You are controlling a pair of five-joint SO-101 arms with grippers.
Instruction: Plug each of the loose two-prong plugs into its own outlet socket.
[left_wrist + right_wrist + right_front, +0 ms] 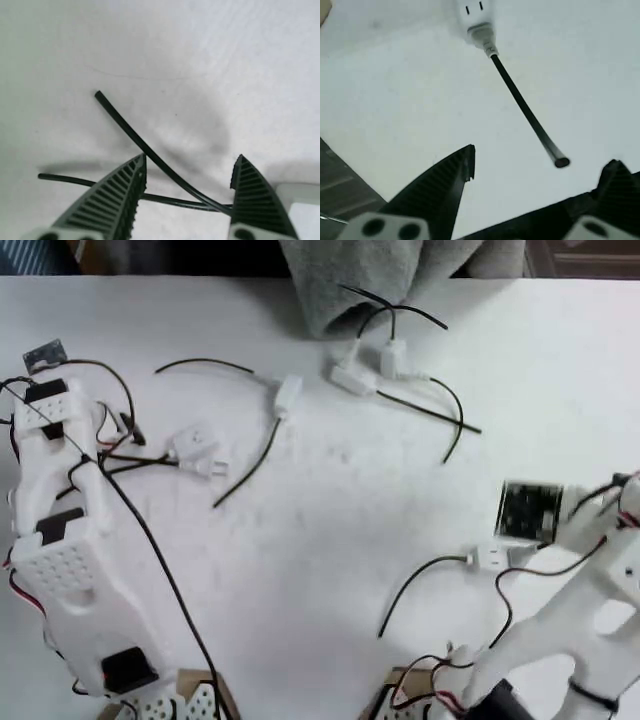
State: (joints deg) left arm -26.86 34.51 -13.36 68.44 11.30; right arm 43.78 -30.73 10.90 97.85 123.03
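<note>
Left hand (191, 165) spread, straddling a black cable (131, 132); right hand (542, 160) spread, aligned toward an outlet socket (474, 10), presumably for pickup.

No lettering, number or sign can be read anywhere; the dark square panel (528, 511) and small grey tag (44, 354) are too blurred; the outlet socket (474, 12) shows only slots.
</note>
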